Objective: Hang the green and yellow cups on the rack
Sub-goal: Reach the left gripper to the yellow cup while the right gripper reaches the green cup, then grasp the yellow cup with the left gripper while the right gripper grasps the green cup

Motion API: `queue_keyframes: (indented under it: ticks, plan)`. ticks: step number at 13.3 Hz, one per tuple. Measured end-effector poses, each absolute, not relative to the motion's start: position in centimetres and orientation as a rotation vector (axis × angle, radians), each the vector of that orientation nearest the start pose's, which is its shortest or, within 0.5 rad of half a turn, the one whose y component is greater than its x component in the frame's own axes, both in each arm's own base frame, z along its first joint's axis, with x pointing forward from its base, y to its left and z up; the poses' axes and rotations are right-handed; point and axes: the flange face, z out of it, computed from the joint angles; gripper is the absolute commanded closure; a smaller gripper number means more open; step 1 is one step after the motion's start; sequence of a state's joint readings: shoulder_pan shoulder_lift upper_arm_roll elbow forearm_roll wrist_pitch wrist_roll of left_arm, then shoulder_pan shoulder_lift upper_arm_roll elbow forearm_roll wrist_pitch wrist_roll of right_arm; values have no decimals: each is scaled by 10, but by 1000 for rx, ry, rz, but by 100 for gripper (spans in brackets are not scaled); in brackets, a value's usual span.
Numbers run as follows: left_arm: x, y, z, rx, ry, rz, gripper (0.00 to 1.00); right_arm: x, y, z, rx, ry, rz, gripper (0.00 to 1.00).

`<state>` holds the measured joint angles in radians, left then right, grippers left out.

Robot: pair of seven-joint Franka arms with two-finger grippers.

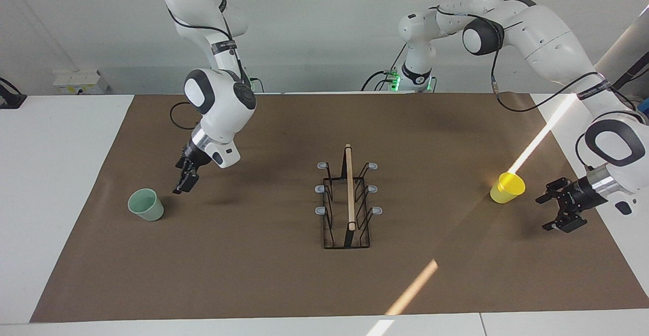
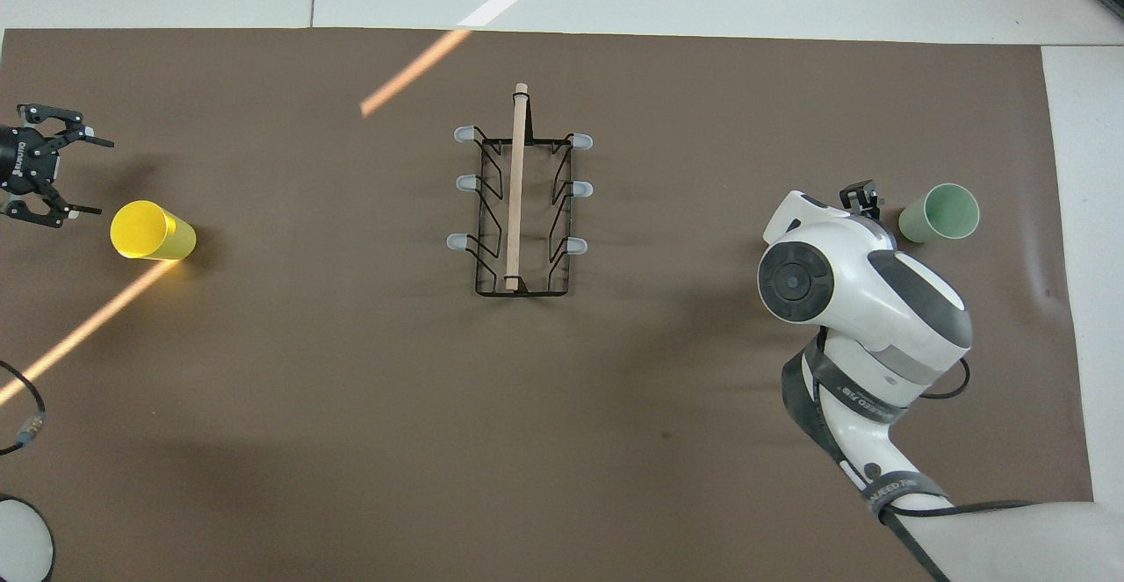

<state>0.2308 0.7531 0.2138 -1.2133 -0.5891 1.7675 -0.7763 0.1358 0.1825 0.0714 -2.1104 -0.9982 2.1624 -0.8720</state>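
Note:
The yellow cup (image 1: 507,187) (image 2: 151,231) stands upright on the brown mat at the left arm's end of the table. My left gripper (image 1: 547,212) (image 2: 88,176) hangs low beside it, open, its fingers pointing at the cup with a gap between. At the right arm's end stands the pale green cup (image 1: 146,204) (image 2: 940,213), mouth up. My right gripper (image 1: 183,181) (image 2: 861,198) points down just beside and above that cup, open and holding nothing. The black wire rack (image 1: 348,199) (image 2: 518,204) with its wooden rod stands mid-mat, no cup on its pegs.
A brown mat (image 1: 263,275) covers most of the white table. A stripe of sunlight (image 1: 411,287) crosses it. The right arm's big wrist housing (image 2: 843,283) hides part of the mat in the overhead view.

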Motion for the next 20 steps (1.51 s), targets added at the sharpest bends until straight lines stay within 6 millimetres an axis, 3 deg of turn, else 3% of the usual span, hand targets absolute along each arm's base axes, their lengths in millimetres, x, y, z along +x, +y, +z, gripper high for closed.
queue_keyframes:
  ticks: [5,7,13,16,20]
  plan:
    - [667,241,324,-2562,-2443,600,0,560,82,277,1486,1820,-501,0]
    - [650,235,318,-2502,-2498,684,0,562,69,261,1425,1816,-535,0]
    - [607,232,283,-2245,-2836,811,0,567,21,243,1269,1829,-580,0]
    - [599,226,272,-2176,-2897,811,0,567,2,239,1178,1848,-579,0]
    - [604,202,276,-2217,-2863,836,0,564,-17,235,1133,1852,-565,0]
